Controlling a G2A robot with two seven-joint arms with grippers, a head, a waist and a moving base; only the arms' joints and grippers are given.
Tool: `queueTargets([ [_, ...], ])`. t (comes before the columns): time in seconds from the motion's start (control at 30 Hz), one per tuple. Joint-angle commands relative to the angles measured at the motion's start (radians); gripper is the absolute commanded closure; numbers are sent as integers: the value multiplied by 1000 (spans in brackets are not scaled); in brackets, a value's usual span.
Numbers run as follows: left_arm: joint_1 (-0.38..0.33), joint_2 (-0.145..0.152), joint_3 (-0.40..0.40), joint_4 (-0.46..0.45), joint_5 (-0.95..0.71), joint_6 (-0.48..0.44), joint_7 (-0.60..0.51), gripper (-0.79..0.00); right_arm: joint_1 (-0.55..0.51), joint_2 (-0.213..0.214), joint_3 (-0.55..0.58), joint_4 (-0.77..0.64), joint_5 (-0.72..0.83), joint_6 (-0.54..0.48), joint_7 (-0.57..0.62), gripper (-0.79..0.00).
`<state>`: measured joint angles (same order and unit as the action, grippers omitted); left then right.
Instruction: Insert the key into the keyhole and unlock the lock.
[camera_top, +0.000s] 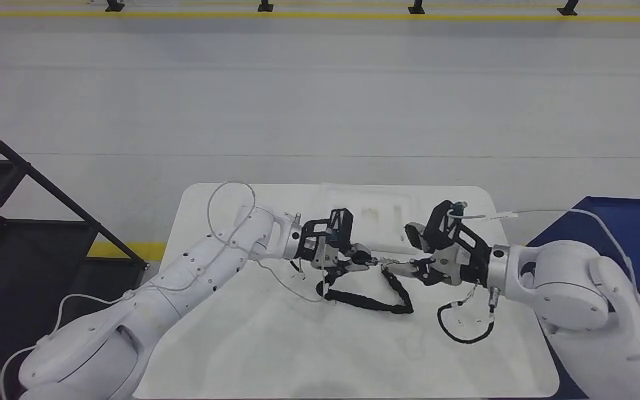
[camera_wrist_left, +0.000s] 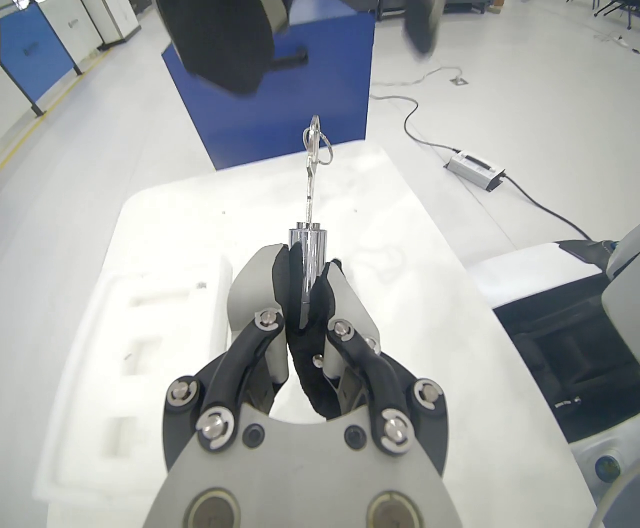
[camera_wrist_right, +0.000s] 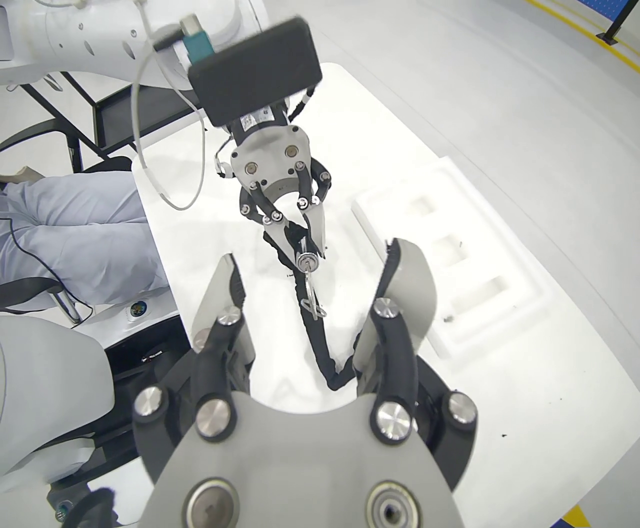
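over the bench (camera_top: 250, 350), the black cable (camera_wrist_right: 320, 350) trailing from the lock (camera_wrist_left: 308, 245) could tug it askew if i twist hard, i judge. my left tool (camera_wrist_left: 307, 264) is clenched on the chrome lock; my right tool (camera_wrist_right: 313, 255) is spread wide, grasping nothing, near the key (camera_wrist_left: 311, 165) seated in the keyhole (camera_wrist_right: 307, 261), and a crooked close could knock it loose.

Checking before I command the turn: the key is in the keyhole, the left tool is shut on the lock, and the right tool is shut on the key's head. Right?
No: the right tool is open, spread wide and clear of the key, as the right wrist view shows. The key is in the keyhole and the left tool is shut on the lock.
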<state>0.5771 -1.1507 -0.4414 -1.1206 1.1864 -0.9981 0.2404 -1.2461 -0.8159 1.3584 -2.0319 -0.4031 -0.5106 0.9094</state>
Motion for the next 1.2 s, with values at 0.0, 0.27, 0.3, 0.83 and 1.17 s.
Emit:
queueTargets([
  [0.0, 13, -1, -2, 25, 16, 23, -24, 0, -6, 1, 10, 13, 10, -10, -6, -785],
  [0.27, 44, -21, 28, 89, 118, 80, -136, 0, -29, 6, 46, 47, 35, -32, -29, -785],
  [0.3, 49, -25, 32, 93, 119, 81, -137, 0, -32, 6, 48, 50, 39, -34, -35, -785],
  [0.83, -17, -80, -3, 191, 119, 48, -41, -785, 65, -1, -21, 254, 91, -236, -67, -785],
  [1.17, -177, -24, -78, 192, 31, -14, 126, -785, 387, -37, -172, 572, 166, -459, -93, -785],
])
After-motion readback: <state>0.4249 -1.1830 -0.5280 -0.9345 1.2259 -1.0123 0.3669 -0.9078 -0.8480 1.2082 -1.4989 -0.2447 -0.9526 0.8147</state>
